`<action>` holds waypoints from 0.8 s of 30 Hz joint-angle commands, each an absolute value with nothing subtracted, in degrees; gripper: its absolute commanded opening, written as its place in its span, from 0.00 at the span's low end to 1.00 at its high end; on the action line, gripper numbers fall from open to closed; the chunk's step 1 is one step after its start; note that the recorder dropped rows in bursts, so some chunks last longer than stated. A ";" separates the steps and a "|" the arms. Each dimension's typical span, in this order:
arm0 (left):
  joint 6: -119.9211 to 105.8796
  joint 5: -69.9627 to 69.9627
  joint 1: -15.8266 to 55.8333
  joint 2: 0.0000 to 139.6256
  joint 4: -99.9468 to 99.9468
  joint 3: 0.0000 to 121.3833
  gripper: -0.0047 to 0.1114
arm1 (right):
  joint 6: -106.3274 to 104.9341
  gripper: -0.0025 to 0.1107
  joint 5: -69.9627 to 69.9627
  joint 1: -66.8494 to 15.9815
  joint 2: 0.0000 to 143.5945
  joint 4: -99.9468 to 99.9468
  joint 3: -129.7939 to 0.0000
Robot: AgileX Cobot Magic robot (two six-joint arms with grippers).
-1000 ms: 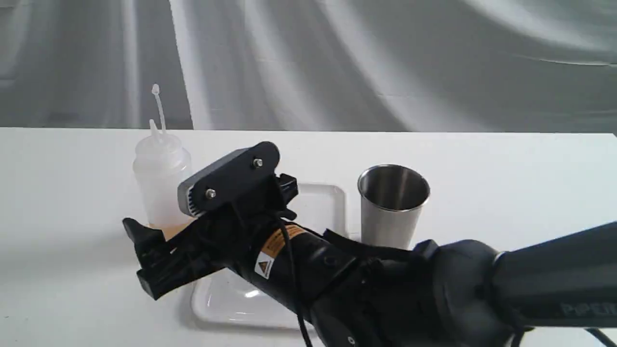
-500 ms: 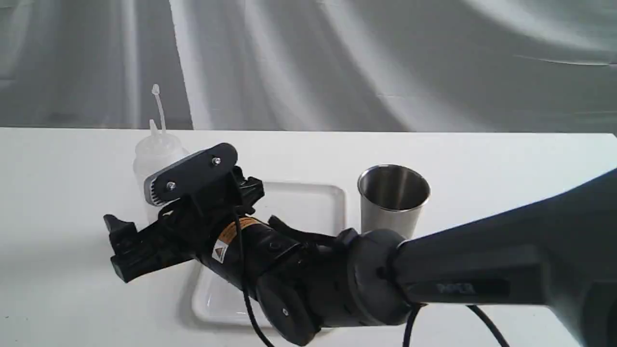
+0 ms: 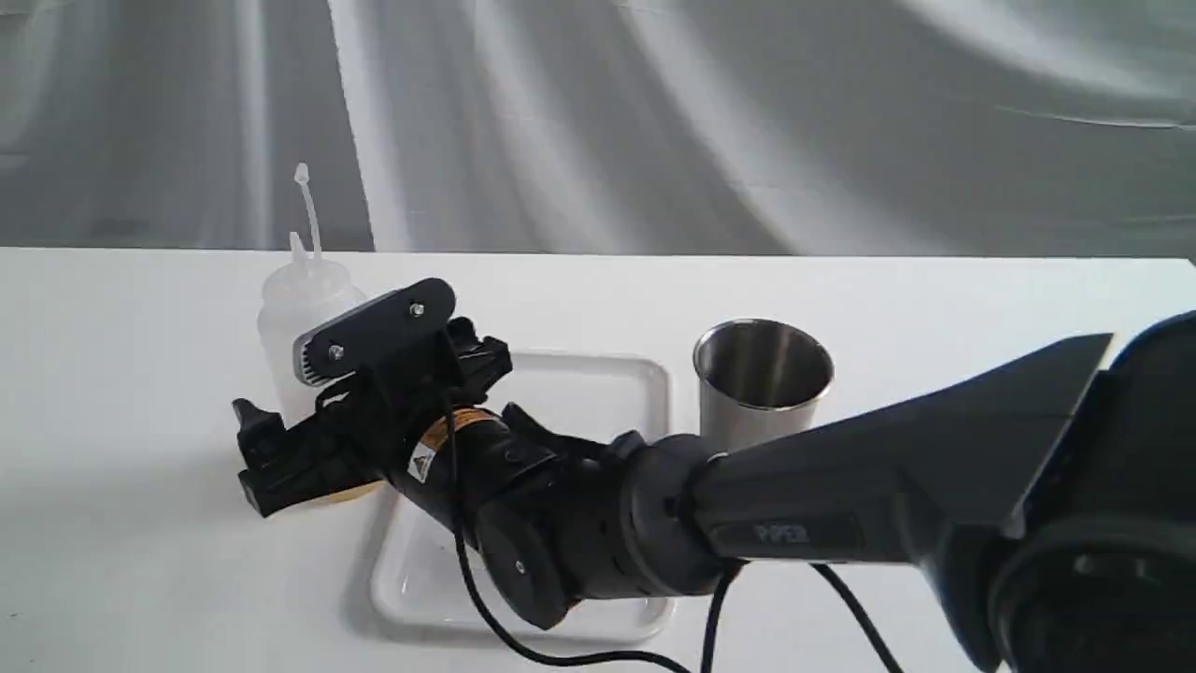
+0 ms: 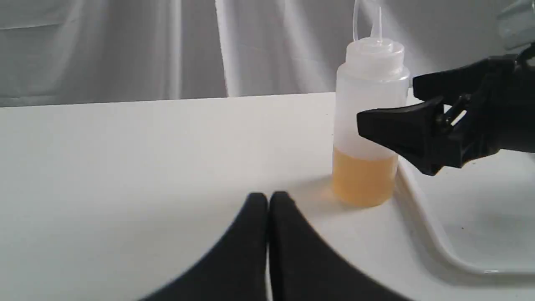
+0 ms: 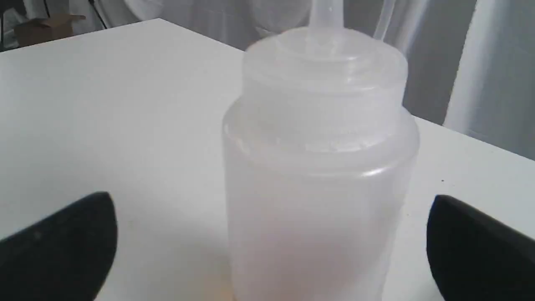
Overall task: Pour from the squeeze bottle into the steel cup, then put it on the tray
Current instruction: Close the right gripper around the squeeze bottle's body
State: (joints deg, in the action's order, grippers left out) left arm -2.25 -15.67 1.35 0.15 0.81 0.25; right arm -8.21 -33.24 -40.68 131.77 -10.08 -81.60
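The squeeze bottle (image 3: 288,308) stands upright on the table just left of the tray (image 3: 612,388), with amber liquid in its lower part (image 4: 363,182). My right gripper (image 3: 280,444) reaches across the tray and is open. One finger is on each side of the bottle (image 5: 317,167), and neither touches it. In the left wrist view the right gripper (image 4: 391,102) has its fingertips level with the bottle's body. The steel cup (image 3: 761,388) stands empty-looking to the right of the tray. My left gripper (image 4: 267,200) is shut on nothing, well above the table short of the bottle.
The right arm (image 3: 841,505) lies low across the tray and in front of the cup, hiding most of the tray. A grey curtain (image 3: 654,121) hangs behind the table's far edge. Bare white tabletop (image 3: 121,374) lies left of the bottle.
The right arm has stretched further across the table. Its open gripper swung left, then moved in toward the bottle, so its fingers now flank the lower body.
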 commanded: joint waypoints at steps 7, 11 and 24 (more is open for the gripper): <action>-1.94 -15.24 1.26 0.00 0.87 0.00 0.04 | -9.23 0.95 -32.04 -40.02 136.37 -10.56 -86.51; -2.10 -15.24 1.26 0.00 0.87 0.00 0.04 | -10.68 0.95 -32.51 -39.80 137.31 -10.78 -87.44; -1.98 -15.24 1.26 0.00 0.87 0.00 0.04 | -10.70 0.95 -30.05 -38.13 142.78 -10.65 -94.67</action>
State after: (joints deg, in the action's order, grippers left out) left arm -2.25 -15.67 1.35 0.15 0.81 0.25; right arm -10.34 -30.42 -38.40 142.47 -10.65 -93.74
